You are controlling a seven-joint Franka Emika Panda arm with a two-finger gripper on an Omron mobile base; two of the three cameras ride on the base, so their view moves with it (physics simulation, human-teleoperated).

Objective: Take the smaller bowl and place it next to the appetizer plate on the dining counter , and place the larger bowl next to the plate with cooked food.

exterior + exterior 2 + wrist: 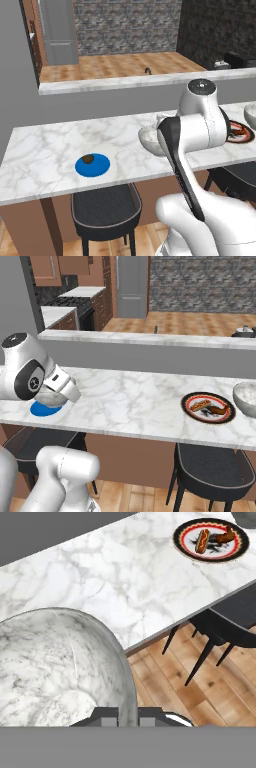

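Observation:
My gripper (128,714) is shut on the rim of the smaller bowl (55,667), a grey-white marbled bowl. The bowl's wall runs between the two fingertips. The smaller bowl (149,137) hangs just above the dining counter (45,150), to the right of the blue appetizer plate (92,165) with its brown morsel. In the right base view the held bowl (49,398) partly covers the blue plate (42,410). The larger bowl (246,398) stands at the counter's far right, beside the dark-rimmed plate with cooked food (208,407).
Dark stools (105,207) (210,466) stand under the counter's near edge. A raised marble ledge (125,82) runs behind the counter. Bare marble (130,401) lies between the two plates. My own arm (185,150) blocks part of the left base view.

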